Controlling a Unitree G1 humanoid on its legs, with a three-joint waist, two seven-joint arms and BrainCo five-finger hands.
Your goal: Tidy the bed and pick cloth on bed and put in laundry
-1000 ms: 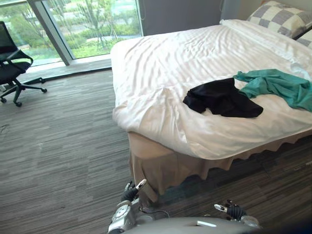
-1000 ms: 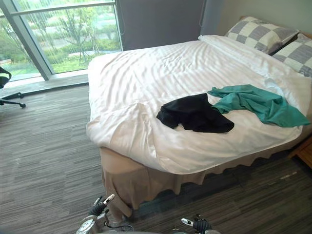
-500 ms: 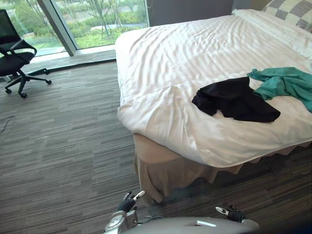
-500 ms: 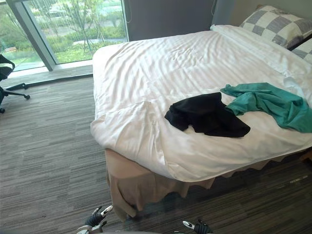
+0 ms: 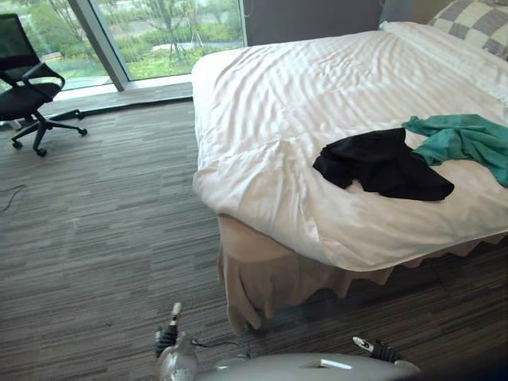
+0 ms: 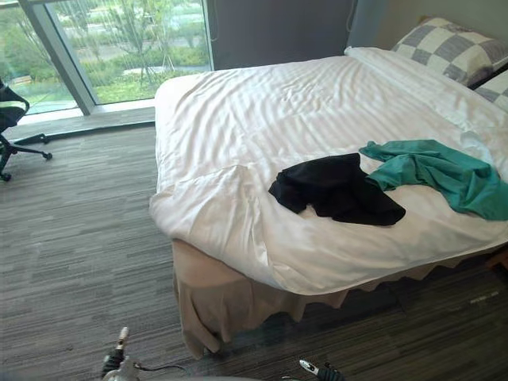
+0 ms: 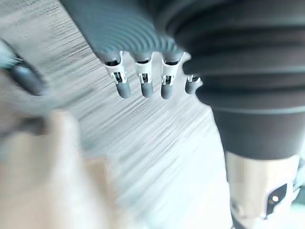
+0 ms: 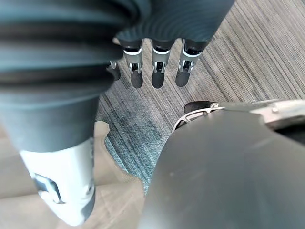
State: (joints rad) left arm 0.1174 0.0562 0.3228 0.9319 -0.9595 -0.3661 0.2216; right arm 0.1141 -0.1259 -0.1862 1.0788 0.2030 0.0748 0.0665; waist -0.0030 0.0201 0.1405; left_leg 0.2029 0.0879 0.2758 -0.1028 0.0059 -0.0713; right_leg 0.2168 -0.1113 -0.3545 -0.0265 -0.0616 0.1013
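Robot's left hand (image 7: 164, 81) & right hand (image 8: 157, 71): silver fingers (image 7: 123, 83) w/ dark tips, dark ribbed covers (image 8: 57, 57) over backs & wrists, pale silver-grey forearm sections (image 7: 259, 186).

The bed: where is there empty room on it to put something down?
The bed is bare from its window-side edge to the black cloth, and beyond both cloths up to the checked pillows. It is crowded where the black cloth and green cloth lie together.

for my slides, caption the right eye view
Black cloth and green cloth lie side by side on the white bed
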